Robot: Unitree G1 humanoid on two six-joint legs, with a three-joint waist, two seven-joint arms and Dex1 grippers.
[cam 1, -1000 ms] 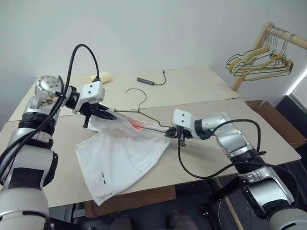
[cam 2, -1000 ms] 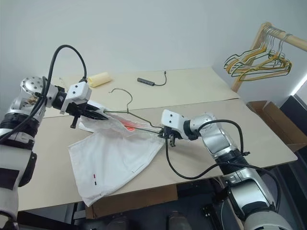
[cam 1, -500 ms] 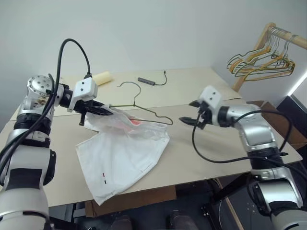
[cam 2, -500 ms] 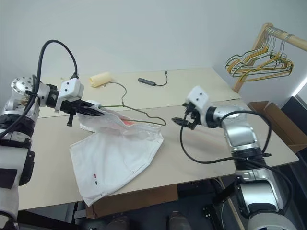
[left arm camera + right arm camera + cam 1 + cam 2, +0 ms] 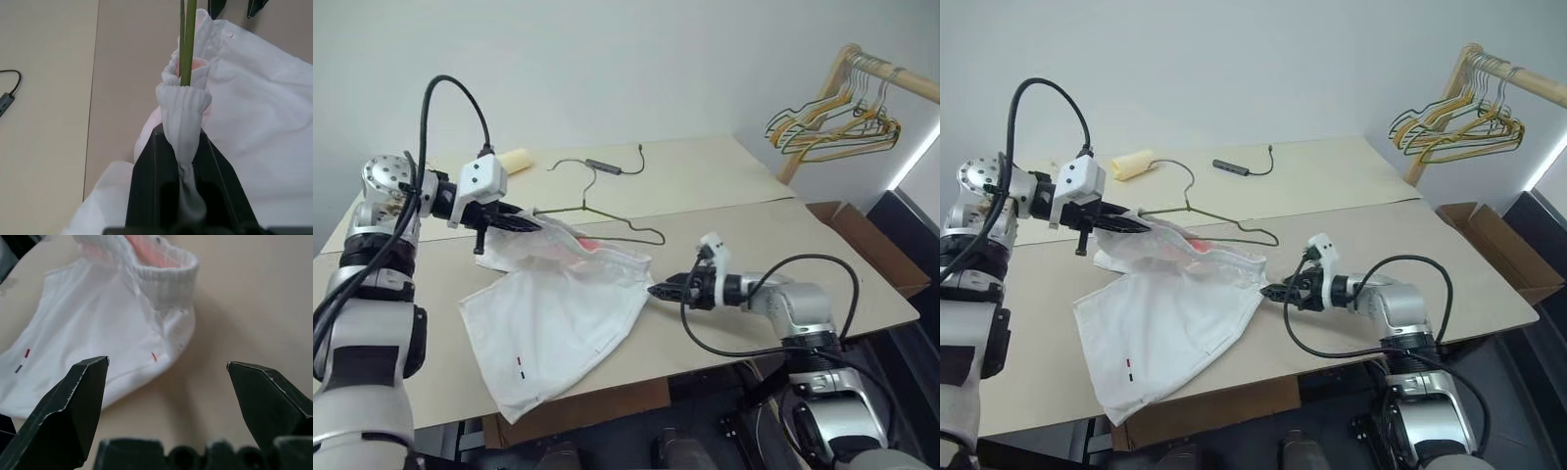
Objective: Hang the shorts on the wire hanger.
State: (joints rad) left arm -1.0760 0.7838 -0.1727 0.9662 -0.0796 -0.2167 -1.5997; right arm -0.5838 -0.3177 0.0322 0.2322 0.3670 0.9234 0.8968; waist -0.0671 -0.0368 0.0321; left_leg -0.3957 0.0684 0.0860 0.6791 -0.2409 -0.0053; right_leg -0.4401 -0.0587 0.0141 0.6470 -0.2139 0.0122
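The left claw (image 5: 524,221) pinches the gathered waistband of the white soft cloth shorts (image 5: 563,313) around the thin olive-green wire hanger (image 5: 607,217), near the beige desk's (image 5: 822,264) middle. The right claw (image 5: 658,291) gapes beside the waistband's free corner; grabbing there may yank the cloth off the wire.

One pair of shorts (image 5: 558,308) lies on the near table (image 5: 744,235), with one wire hanger (image 5: 597,211) at its waistband. Two grippers: left (image 5: 524,222), right (image 5: 658,291). Far on the table: one yellow roll (image 5: 514,160), one dark cabled device (image 5: 605,166). Far right, one rack (image 5: 862,69) holds several hangers (image 5: 832,122), too tangled to count. One cardboard box (image 5: 862,245) stands right.
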